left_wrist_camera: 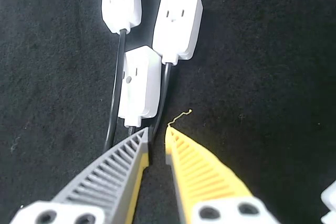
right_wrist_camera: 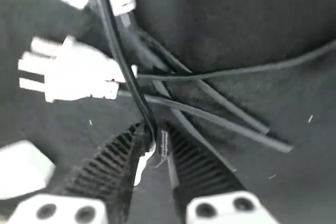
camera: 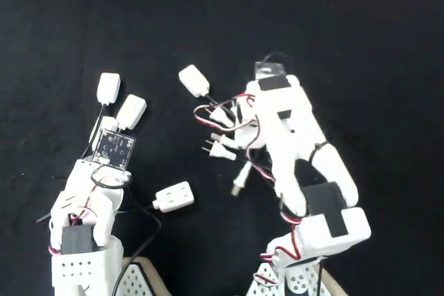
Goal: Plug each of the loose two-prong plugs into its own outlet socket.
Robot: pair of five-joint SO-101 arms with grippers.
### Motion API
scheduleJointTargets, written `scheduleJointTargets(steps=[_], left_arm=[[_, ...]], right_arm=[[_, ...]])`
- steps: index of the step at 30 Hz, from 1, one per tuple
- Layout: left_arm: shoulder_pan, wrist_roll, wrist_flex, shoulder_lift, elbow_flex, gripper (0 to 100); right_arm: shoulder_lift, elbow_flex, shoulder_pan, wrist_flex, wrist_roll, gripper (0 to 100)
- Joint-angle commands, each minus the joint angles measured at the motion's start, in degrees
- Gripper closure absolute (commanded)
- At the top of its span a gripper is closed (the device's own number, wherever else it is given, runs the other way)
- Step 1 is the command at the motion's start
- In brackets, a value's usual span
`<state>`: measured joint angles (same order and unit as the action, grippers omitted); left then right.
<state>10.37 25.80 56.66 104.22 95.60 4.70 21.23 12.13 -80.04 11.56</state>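
Three white outlet sockets lie close together: one far, one beside it, one nearest. My left gripper sits just in front of them, its fingers closed to a narrow gap on the black cord of the second socket. In the right wrist view a white two-prong plug lies among crossed black cords. My right gripper is shut on one black cord. From above, loose plugs lie left of the right arm.
Two more white outlets lie apart on the black table: one near the front, one farther back. Tangled black and red wires cluster by the right arm. The left arm stands at the front left.
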Motion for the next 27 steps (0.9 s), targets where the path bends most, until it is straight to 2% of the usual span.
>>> scheduleJointTargets(steps=[1, 5, 10, 12, 18, 27], left_arm=[[0.22, 0.35, -0.79, 0.26, -0.4, 93], [0.22, 0.35, -0.79, 0.26, -0.4, 93], [0.22, 0.35, -0.88, 0.26, -0.4, 93], [0.22, 0.35, -0.88, 0.26, -0.4, 93], [0.22, 0.35, -1.05, 0.26, -0.13, 93], [0.22, 0.44, -1.14, 0.26, 0.04, 93]], right_arm=[[-1.89, -2.51, -0.09, -0.26, -15.91, 97.0], [2.59, -6.02, 2.37, -0.09, -25.67, 96.9], [12.18, -10.77, 7.47, -0.62, -30.86, 96.8], [14.73, -11.38, 8.7, -2.37, -32.44, 93.7], [13.93, -19.03, 9.41, -14.51, -32.88, 79.0], [13.67, -22.37, 9.67, -20.04, -33.41, 77.9]])
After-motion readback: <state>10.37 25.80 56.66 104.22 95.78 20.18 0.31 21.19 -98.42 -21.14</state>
